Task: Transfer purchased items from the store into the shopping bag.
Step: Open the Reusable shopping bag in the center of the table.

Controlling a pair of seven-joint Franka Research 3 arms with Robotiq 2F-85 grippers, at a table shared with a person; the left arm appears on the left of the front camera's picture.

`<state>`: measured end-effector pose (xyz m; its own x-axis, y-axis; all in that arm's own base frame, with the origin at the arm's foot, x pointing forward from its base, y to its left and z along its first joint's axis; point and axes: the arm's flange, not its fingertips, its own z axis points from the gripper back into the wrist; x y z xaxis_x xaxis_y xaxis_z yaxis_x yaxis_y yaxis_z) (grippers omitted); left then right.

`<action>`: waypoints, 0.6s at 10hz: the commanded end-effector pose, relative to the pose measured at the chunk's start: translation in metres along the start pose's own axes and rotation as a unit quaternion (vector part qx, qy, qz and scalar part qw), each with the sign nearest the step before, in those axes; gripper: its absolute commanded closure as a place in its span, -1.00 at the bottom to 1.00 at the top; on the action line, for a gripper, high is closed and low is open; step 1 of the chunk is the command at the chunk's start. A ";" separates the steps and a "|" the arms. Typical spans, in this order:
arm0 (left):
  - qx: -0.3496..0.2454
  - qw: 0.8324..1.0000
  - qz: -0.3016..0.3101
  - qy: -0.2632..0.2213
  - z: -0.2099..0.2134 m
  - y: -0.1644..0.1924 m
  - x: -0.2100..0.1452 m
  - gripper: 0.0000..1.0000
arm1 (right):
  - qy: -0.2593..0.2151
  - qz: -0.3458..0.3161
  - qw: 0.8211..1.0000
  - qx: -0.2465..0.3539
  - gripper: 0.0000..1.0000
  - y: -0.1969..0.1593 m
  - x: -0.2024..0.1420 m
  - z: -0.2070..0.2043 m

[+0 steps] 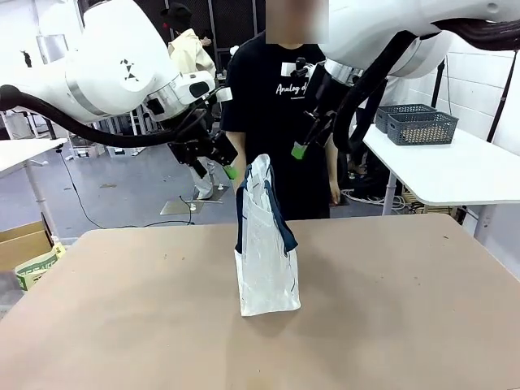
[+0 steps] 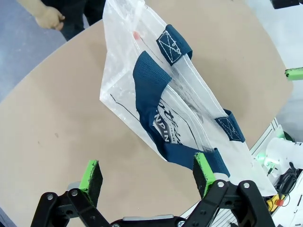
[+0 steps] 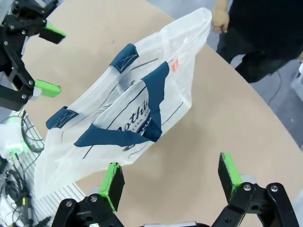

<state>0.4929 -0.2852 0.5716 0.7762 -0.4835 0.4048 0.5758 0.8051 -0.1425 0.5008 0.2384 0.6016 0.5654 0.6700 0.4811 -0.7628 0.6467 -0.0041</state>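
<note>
The shopping bag point(image 1: 266, 244), translucent white with navy strap handles and dark script print, stands upright in the middle of the brown table point(image 1: 122, 317). My left gripper point(image 1: 218, 166) hovers open just above and left of the bag's top, nothing between its green pads. My right gripper point(image 1: 313, 145) hangs open above and right of the bag's top, also holding nothing. The left wrist view looks down on the bag point(image 2: 156, 90) past that open gripper point(image 2: 147, 174). In the right wrist view the bag point(image 3: 132, 113) lies beyond the open gripper point(image 3: 171, 178). The purchased items are out of view.
A person point(image 1: 284, 97) in a black shirt stands at the far edge behind the bag, one hand point(image 3: 218, 21) hanging at the side. Dark grey lattice baskets point(image 1: 418, 126) sit on a white table at the back right. A cardboard box point(image 1: 24, 244) stands off the table's left.
</note>
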 end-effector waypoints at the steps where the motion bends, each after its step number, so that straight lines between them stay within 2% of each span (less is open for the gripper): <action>1: -0.001 1.000 0.001 0.001 -0.002 0.002 0.002 -1.00 | 0.012 -0.040 0.999 0.005 -1.00 0.002 0.010 -0.014; 4: 0.013 0.997 0.071 0.028 -0.012 -0.021 0.049 -1.00 | 0.039 -0.130 0.990 0.021 -1.00 -0.011 0.048 -0.048; 6: 0.022 0.995 0.087 0.039 -0.016 -0.031 0.063 -1.00 | 0.058 -0.159 0.985 0.025 -1.00 -0.021 0.060 -0.060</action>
<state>0.5198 -0.3330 0.5780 0.8667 -0.3713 0.3332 0.4449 0.8775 -0.1793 0.5568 0.2806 0.5658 0.7821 0.4919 0.3825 -0.5837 0.7932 0.1735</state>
